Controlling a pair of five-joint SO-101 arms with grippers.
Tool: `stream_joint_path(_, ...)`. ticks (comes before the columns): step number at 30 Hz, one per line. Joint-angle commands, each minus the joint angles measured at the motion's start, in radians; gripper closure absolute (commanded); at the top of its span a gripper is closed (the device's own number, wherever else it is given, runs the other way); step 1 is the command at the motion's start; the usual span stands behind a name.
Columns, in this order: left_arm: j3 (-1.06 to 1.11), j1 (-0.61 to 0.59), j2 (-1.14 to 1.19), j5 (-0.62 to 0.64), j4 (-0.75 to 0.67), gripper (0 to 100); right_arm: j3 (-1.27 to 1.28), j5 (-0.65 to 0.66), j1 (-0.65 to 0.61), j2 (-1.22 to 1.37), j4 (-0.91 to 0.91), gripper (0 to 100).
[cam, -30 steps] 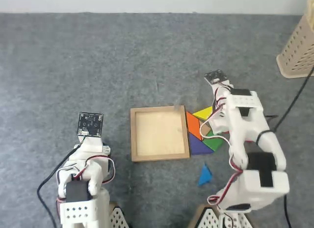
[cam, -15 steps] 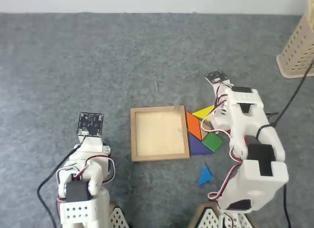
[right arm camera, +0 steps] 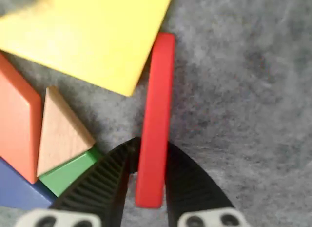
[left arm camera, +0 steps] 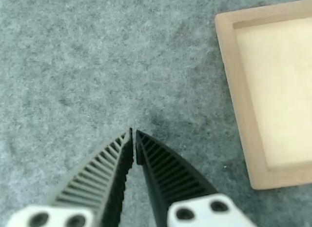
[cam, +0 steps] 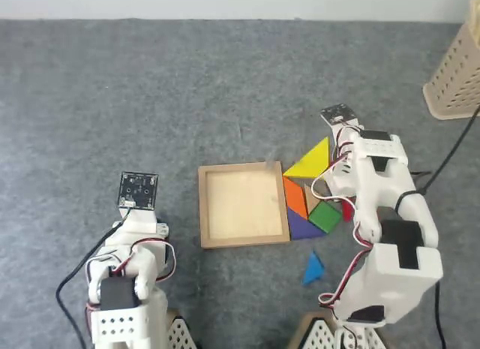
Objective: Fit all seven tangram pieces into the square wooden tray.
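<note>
The square wooden tray (cam: 205, 206) lies on the grey carpet with nothing in it. To its right lies a cluster of pieces: a yellow triangle (cam: 311, 161), an orange piece (cam: 295, 195), a bare wood triangle (cam: 312, 198), a green square (cam: 325, 216) and a purple triangle (cam: 301, 227). A small blue triangle (cam: 313, 267) lies apart, nearer the arms. My right gripper (right arm camera: 148, 154) is shut on a red piece (right arm camera: 157, 105), which stands on edge beside the yellow triangle (right arm camera: 92, 36). My left gripper (left arm camera: 132, 135) is shut and holds nothing, over bare carpet left of the tray (left arm camera: 229, 61).
A beige perforated holder (cam: 454, 71) stands at the back right edge. A black cable (cam: 450, 155) runs past the right arm. Open carpet stretches behind the tray and to its left.
The right arm has drawn away from the tray to the right, and the yellow triangle has shifted and turned. The red piece now shows beside the green square. The left arm has not moved.
</note>
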Motion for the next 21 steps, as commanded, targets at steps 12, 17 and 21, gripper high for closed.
stream_joint_path(12, -0.007, 0.0, -0.02, -0.005, 0.008, 99, 0.058, -0.201, -0.016, -0.407, 0.157, 99.2)
stream_joint_path(17, -0.007, 0.0, -0.02, -0.005, 0.008, 99, 0.155, -0.245, -0.259, -0.641, 0.159, 99.2)
stream_joint_path(21, -0.007, 0.0, -0.02, -0.005, 0.008, 99, 0.143, -0.292, -0.507, -0.657, 0.131, 99.2)
